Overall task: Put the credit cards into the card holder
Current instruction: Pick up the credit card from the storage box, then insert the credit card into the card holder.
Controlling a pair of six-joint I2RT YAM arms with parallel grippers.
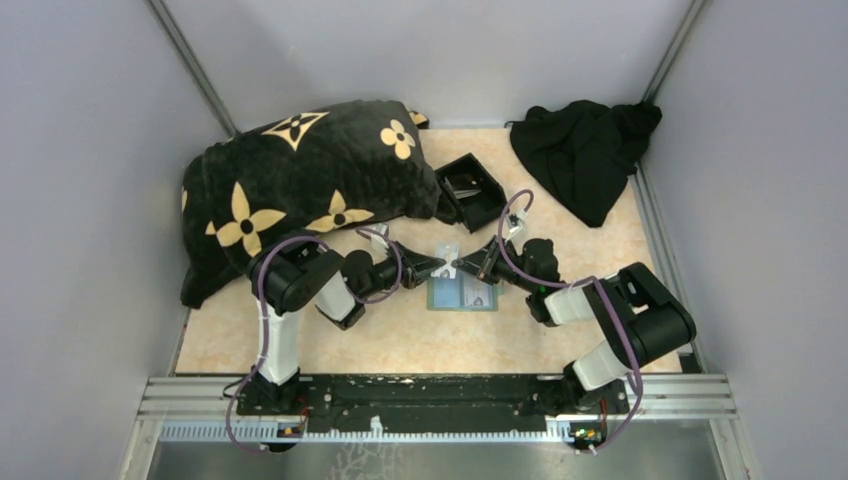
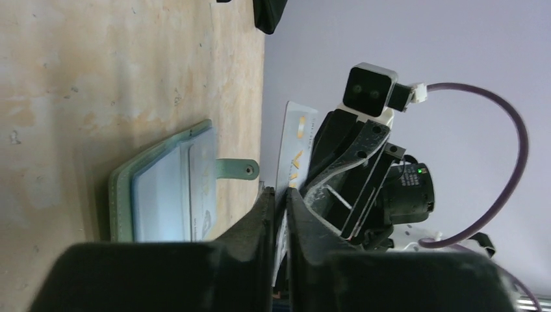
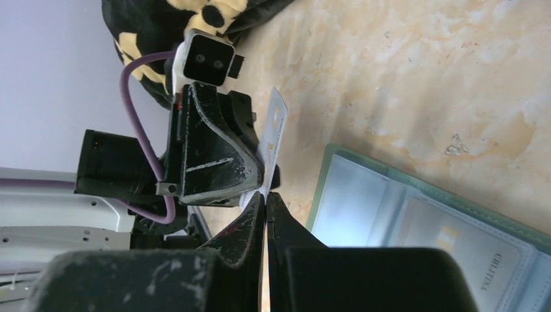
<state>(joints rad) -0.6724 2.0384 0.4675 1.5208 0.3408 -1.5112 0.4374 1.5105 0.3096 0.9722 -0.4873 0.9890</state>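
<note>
The sage-green card holder (image 1: pixel 462 296) lies open on the table, with clear pockets facing up (image 3: pixel 416 221) and a card (image 3: pixel 468 255) in one pocket. Just above its far edge my two grippers meet tip to tip on one pale credit card (image 1: pixel 449 250). The left gripper (image 2: pixel 278 195) has the card (image 2: pixel 295 140) edge-on between its nearly touching jaws. My right gripper (image 3: pixel 266 196) is shut on the same card (image 3: pixel 273 133) from the opposite side. The holder's tab (image 2: pixel 237 169) points to the right.
A black open-topped box (image 1: pixel 470 190) stands just behind the grippers. A large black pillow with yellow flowers (image 1: pixel 300 185) fills the back left. A black cloth (image 1: pixel 585 150) lies at the back right. Grey walls close in the table.
</note>
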